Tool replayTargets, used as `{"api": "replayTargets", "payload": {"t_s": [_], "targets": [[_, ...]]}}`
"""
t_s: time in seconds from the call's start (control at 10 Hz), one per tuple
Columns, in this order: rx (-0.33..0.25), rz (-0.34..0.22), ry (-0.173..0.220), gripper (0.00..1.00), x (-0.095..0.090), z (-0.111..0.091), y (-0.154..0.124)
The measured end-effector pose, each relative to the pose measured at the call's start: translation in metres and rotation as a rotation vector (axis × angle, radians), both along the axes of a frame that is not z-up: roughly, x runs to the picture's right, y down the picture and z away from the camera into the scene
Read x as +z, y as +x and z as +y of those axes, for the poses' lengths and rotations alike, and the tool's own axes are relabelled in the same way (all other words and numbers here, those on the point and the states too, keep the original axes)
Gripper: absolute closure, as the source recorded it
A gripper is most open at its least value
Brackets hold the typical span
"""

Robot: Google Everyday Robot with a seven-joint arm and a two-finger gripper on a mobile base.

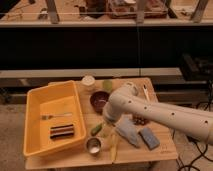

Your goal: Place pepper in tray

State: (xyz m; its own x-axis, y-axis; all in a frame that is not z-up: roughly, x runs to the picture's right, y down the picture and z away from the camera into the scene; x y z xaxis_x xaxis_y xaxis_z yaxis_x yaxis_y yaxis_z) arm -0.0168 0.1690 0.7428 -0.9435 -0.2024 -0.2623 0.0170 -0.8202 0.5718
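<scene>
The pepper [96, 129] is slim and dark green. It lies on the wooden table just right of the tray's front right corner. The tray [32, 116] is a large yellow bin on the table's left side; it holds a fork [55, 116] and a dark flat item [62, 131]. My gripper [105, 125] is at the end of the white arm that reaches in from the right. It is still well above the table, nearing the pepper from the right. The arm hides most of the gripper.
A dark bowl [99, 99], a white cup [88, 81] and a green item [107, 85] stand behind the gripper. A metal cup [93, 145], a pale yellow stick [114, 146], a grey cloth [128, 133] and a blue sponge [149, 137] lie along the front edge.
</scene>
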Motion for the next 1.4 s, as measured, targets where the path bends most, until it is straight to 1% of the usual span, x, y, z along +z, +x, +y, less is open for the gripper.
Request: {"api": "replayTargets", "payload": {"t_s": [0.1, 0.2, 0.3, 0.4, 0.5, 0.7, 0.9, 1.1, 1.2, 1.4], "targets": [[-0.101, -0.088, 0.058, 0.2, 0.004, 0.006, -0.013], [-0.16, -0.135, 0.087, 0.2, 0.006, 0.01, -0.017], [-0.19, -0.158, 0.1, 0.2, 0.008, 0.011, -0.019], [-0.215, -0.178, 0.1, 0.2, 0.011, 0.015, -0.019], [-0.247, -0.2, 0.087, 0.2, 0.016, 0.02, -0.018], [-0.281, -0.215, 0.06, 0.2, 0.023, 0.026, -0.017], [-0.309, -0.223, 0.03, 0.2, 0.033, 0.033, -0.017], [-0.333, -0.221, 0.011, 0.21, 0.042, 0.042, -0.017], [-0.342, -0.221, 0.004, 0.24, 0.046, 0.046, -0.019], [-0.348, -0.206, -0.018, 0.43, 0.06, 0.058, -0.02]]}}
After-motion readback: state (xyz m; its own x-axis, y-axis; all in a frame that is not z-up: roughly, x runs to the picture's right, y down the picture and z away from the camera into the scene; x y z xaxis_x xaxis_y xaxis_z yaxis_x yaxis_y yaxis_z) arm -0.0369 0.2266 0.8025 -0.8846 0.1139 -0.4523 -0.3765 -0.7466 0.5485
